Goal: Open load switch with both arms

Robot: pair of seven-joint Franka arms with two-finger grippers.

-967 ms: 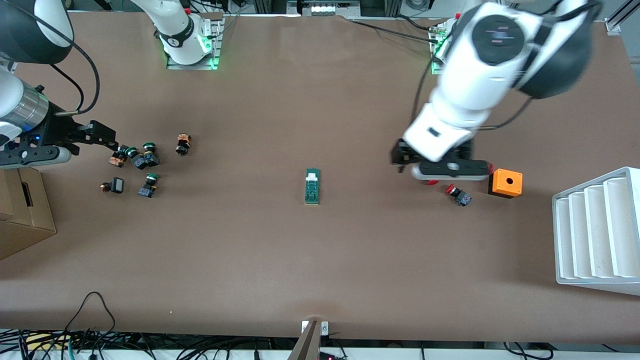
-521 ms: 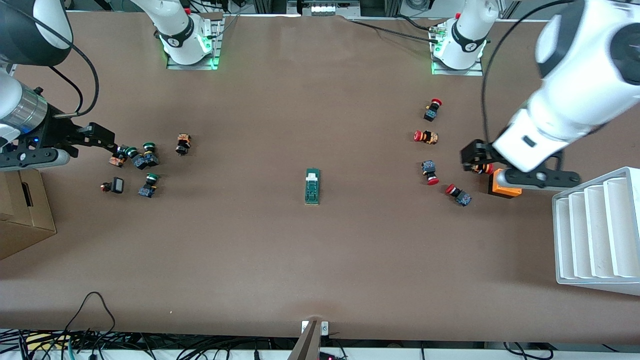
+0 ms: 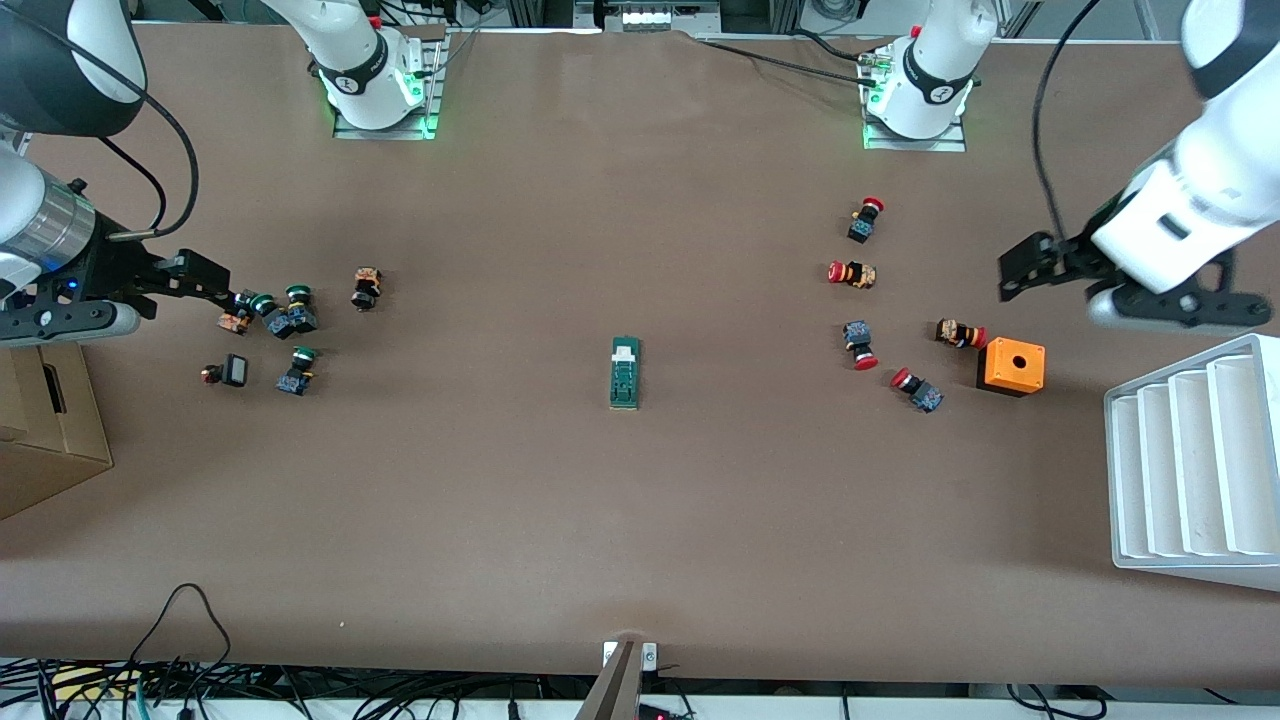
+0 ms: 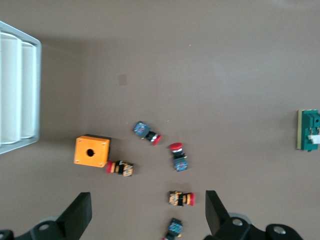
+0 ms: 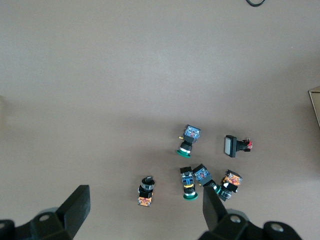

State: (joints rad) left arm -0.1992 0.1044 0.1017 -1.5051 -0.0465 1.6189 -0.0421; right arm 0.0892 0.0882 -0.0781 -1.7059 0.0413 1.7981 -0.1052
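A: Two grippers, both up in the air with nothing in them. Where is the load switch [image 3: 625,372]?

B: Flat on the table [image 3: 640,520] near mid-span, white end piece pointing toward the arm bases, well apart from both button groups.

A: Left gripper [image 3: 1022,271]?

B: Jaws spread wide, over bare table at the left arm's end, near the orange box [image 3: 1011,366] and the red-capped buttons [image 3: 860,345]. White rack [image 3: 1190,465] sits nearer the front camera than the box.

A: Right gripper [image 3: 205,275]?

B: Jaws also released, over the edge of the green-capped buttons [image 3: 291,312] at the right arm's end, beside a cardboard box [image 3: 45,420].
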